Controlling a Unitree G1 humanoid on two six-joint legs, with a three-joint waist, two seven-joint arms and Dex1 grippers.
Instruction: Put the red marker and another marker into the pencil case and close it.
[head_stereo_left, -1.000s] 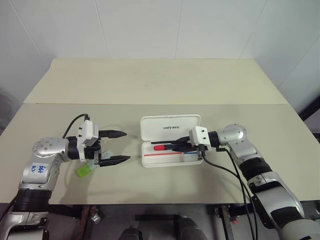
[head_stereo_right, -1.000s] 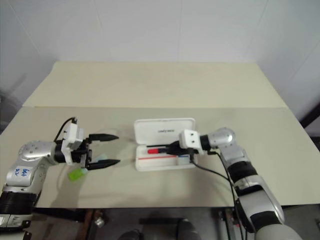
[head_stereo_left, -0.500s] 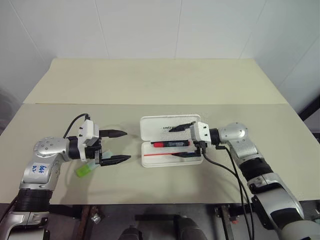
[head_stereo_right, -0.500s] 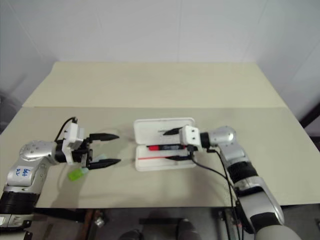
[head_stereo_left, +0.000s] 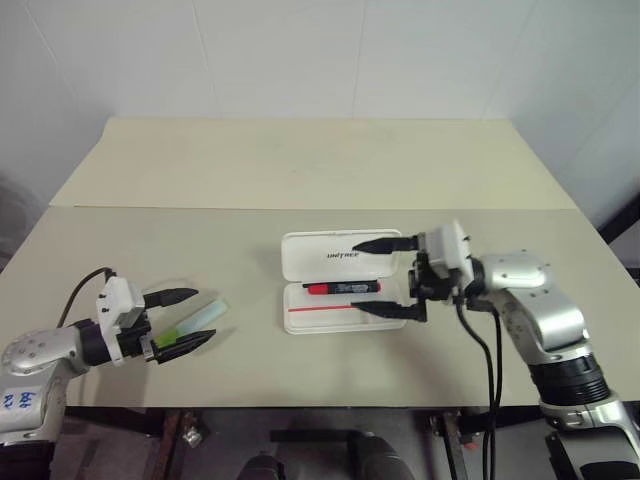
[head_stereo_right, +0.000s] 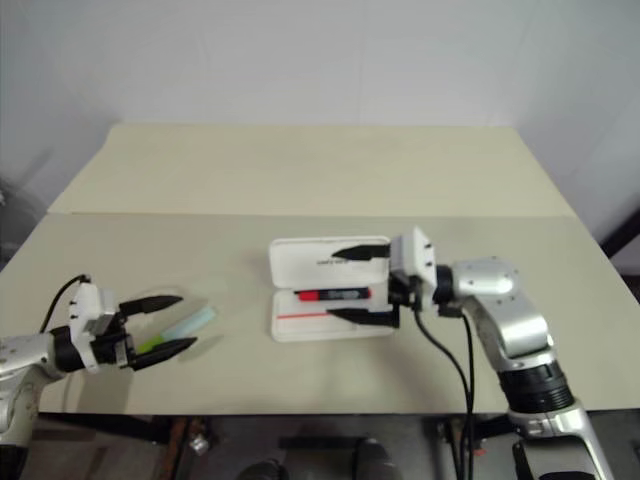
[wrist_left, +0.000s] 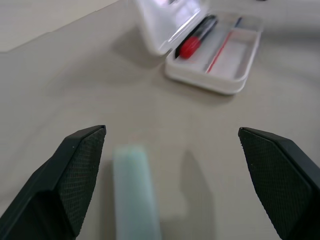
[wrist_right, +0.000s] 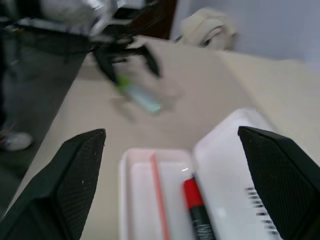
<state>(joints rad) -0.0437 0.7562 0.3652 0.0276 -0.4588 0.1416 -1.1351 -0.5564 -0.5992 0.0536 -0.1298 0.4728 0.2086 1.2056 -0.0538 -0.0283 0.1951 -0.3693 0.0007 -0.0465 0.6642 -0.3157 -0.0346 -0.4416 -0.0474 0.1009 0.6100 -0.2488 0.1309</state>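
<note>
A: Item one, the pencil case (head_stereo_left: 342, 280): white hinged box, open, lid laid back toward the wall. Contents?

B: The red marker (head_stereo_left: 341, 288), lying in the tray against the hinge side, red cap toward the robot's left. Filed.

A: Item two, the green highlighter (head_stereo_left: 193, 321)?

B: On the table (head_stereo_left: 300, 190), well to the left of the pencil case. Long axis slanted: mint cap toward the case and slightly away from the robot, green body back toward the robot.

A: Claws?

B: Left gripper (head_stereo_left: 184, 319): jaws spread wide, empty, one finger on each side of the highlighter's green end, pointing toward the case. I cannot tell whether either finger touches it. Right gripper (head_stereo_left: 383, 276): jaws spread wide, empty, above the right end of the pencil case, pointing left.

A: Nearer arm for the highlighter?

B: The left, plainly. In my judgement the highlighter lies roughly along that gripper's pointing line, so closing across its width looks workable, then a carry rightward to the case.
</note>
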